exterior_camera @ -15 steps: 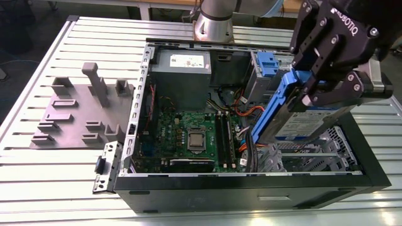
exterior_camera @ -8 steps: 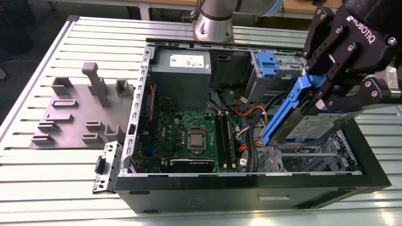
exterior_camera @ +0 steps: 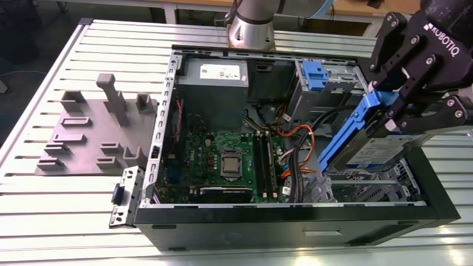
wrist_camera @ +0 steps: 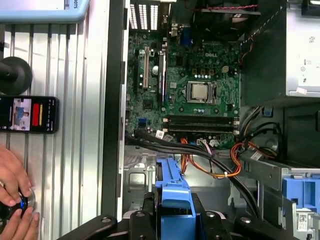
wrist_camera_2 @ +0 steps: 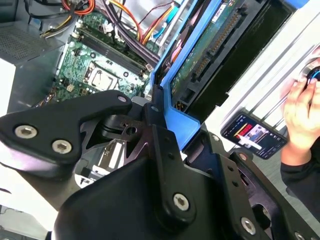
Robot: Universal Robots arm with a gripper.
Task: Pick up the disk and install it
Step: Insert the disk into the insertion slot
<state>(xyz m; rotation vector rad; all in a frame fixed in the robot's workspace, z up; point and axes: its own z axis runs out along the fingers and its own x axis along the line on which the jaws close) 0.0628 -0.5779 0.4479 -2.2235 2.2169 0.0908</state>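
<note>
Ribbed aluminium slats make up the worktop [exterior_camera: 44, 216], on which an open computer case [exterior_camera: 296, 227] is laid on its side, with a grey moulded fixture plate [exterior_camera: 88, 138] set beside it toward the exterior view's left. Inside the case the green motherboard [exterior_camera: 221, 158] is seen, together with the grey power supply [exterior_camera: 214, 83] and a bundle of orange and black cables [exterior_camera: 299, 149]. A second blue carrier [exterior_camera: 314, 75] is seated in the drive cage [exterior_camera: 325, 91] at the far end of the case.

The disk [exterior_camera: 369, 141] is held clear of the case, tilted steeply above its corner on the exterior view's right — its blue carrier frame is clamped by the black tool [exterior_camera: 402, 111], which is closed on the carrier's end. In the second wrist view the disk's underside and connector edge [wrist_camera_2: 215, 45] are shown running away from the tool [wrist_camera_2: 165, 115]; in the first wrist view the carrier's blue tab [wrist_camera: 172, 195] is seen hanging over the case floor.

Beside the case a phone [wrist_camera: 27, 114] lies on the slats, and a person's hand [wrist_camera: 15, 200] rests on what appears to be a small round control — its exact kind cannot be told.
</note>
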